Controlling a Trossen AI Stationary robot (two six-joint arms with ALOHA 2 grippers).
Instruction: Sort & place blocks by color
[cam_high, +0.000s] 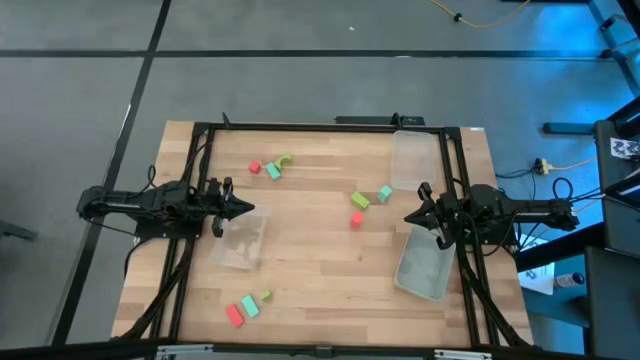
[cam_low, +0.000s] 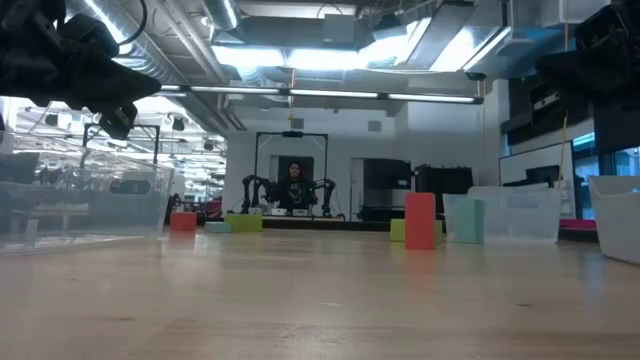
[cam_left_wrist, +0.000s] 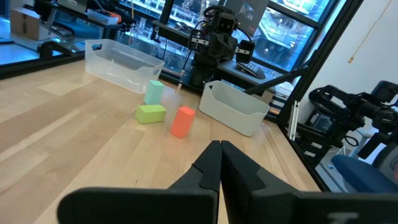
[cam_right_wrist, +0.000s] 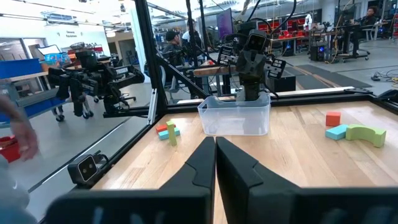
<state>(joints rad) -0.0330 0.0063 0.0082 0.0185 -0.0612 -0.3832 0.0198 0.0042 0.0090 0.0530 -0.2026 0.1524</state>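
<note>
high: overhead, straight down | low: tabletop-level | wrists: facing across table

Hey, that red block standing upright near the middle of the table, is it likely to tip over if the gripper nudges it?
Probably yes. The red block stands on its small end, taller than wide, so a nudge near its top would likely topple it. It looks solid and stiff, so it should not bend. On the smooth wooden table, a low push might just slide it.

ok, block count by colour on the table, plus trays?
Red blocks: 3
Yellow-green blocks: 3
Teal blocks: 3
Trays: 3
Total: 9 blocks, 3 trays, 12 items.
</note>
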